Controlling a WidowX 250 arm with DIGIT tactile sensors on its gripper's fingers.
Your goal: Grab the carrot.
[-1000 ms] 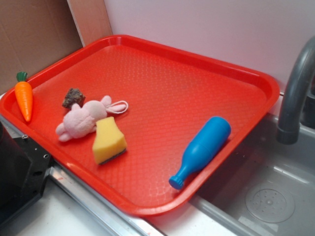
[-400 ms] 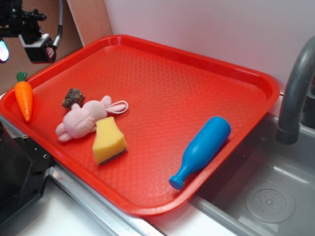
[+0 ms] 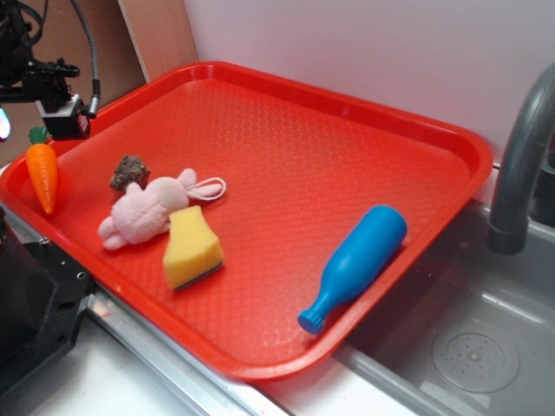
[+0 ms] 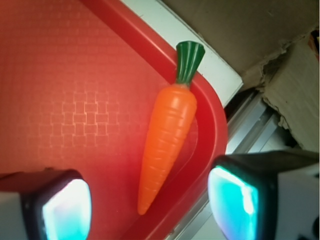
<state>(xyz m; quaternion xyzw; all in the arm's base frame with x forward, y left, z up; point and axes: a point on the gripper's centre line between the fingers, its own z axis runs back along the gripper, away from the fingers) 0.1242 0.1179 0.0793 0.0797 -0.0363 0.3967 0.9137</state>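
- At the far left of the exterior view, the black robot gripper [image 3: 52, 104] hangs above the tray corner, close over the carrot's leafy end.
- In the wrist view, its two fingers [image 4: 47, 207] stand spread apart, with the carrot between them; the pincer is released and holds nothing.
- The small orange plastic carrot with a dark green top [image 4: 169, 130] lies against the raised rim of the red plastic tray [image 3: 347, 165], at the left corner.
- Next, a small brown lump [image 3: 130, 172] sits touching a pink plush rabbit [image 3: 147, 212].
- A yellow sponge wedge [image 3: 192, 247] lies just beside the rabbit.
- A blue plastic bottle [image 3: 355, 264] lies on its side near the right rim.
- A grey tap [image 3: 520, 165] stands at the far right, above a grey sink [image 3: 473, 347].
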